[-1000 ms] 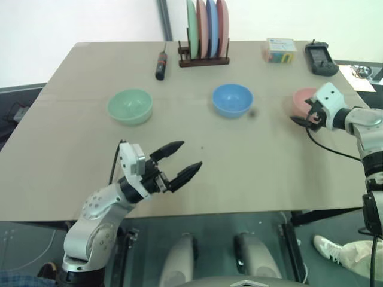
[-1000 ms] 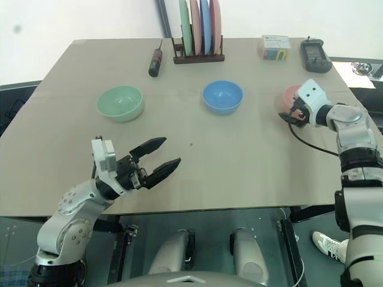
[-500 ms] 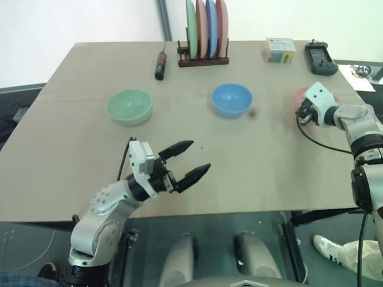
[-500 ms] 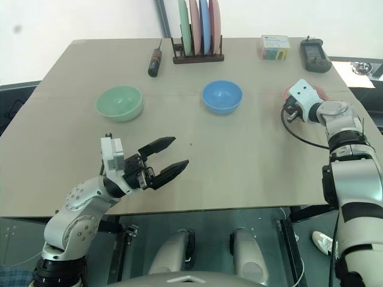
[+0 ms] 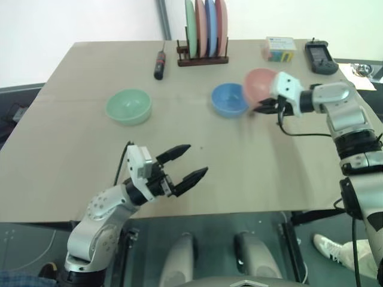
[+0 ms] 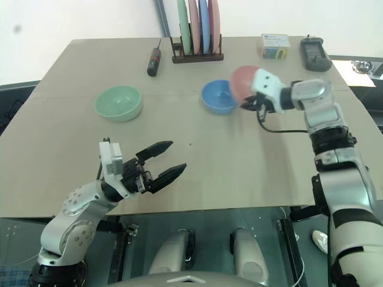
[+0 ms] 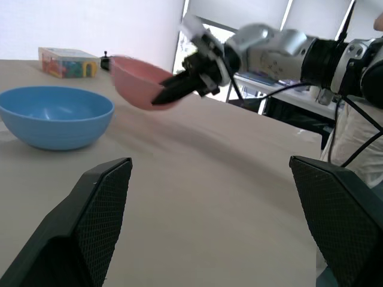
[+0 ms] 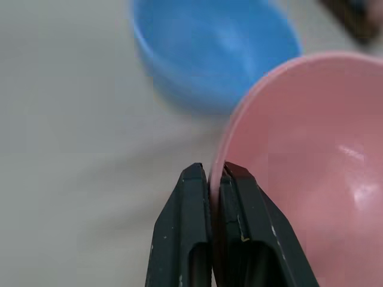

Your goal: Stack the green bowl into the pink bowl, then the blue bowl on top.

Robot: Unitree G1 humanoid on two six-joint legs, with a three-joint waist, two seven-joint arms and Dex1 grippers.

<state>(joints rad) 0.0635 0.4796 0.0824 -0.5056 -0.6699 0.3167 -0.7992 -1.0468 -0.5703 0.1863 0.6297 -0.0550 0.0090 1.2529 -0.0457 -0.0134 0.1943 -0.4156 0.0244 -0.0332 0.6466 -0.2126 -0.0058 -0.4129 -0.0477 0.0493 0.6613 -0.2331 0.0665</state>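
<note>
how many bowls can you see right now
3. The green bowl sits on the table's left, the blue bowl at centre, and the pink bowl is pinched by the right gripper beside the blue one.

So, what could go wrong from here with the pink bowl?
1. The right gripper pinches the pink bowl only by its rim, tilted in the air; it may slip or swing.
2. It hangs close beside the blue bowl and may knock it.
3. The green bowl sits far from it.

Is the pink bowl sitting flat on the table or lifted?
Lifted and tilted: the right gripper pinches the pink bowl by its rim.
</note>
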